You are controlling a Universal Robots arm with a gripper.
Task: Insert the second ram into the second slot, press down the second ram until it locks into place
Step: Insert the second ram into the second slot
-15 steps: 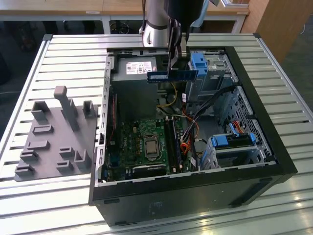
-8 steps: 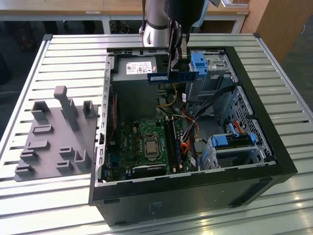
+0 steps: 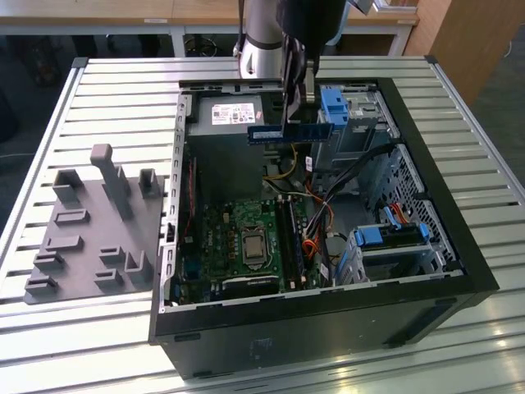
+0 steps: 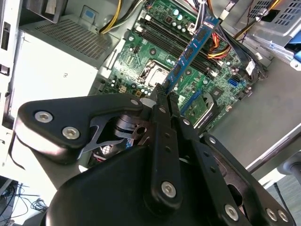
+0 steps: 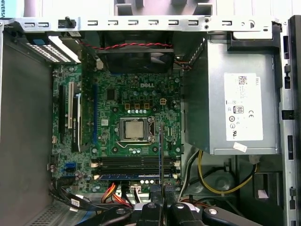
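**A:** What carries everything?

**B:** A table (image 3: pixel 123 90) of silver metal slats. A large black computer case (image 3: pixel 328 336) lies on it with its open side facing up.

**A:** Anything beside the case?

**B:** A flat grey plastic holder plate (image 3: pixel 90 238) with upright pegs and blocks. It rests on the table just beside the case, on the exterior view's left.

**A:** And inside the case?

**B:** A silver box-shaped power supply (image 5: pixel 211 70) sits in one corner. Next to it a green motherboard (image 5: pixel 127 94) covers the case floor, with a square metal processor socket (image 5: pixel 135 129) near its middle.

**A:** Where is the arm?

**B:** Over the case. Its black two-fingered tool (image 3: pixel 295 115) is clamped on the second ram (image 3: pixel 291 132), a long, thin dark-blue circuit-board stick with small black chips.

**A:** Is that stick in a slot?

**B:** No. It hangs level in the air above the case, well clear of the motherboard. In the second wrist view the second ram (image 4: pixel 193 49) juts out from the tool (image 4: pixel 162 89), with the long black memory slots (image 4: pixel 164 40) below it. In the first wrist view it shows edge-on as a thin line (image 5: pixel 161 146).

**A:** Are all the slots bare?

**B:** No. Another blue stick (image 5: pixel 127 177) sits in one of them, inside the case.
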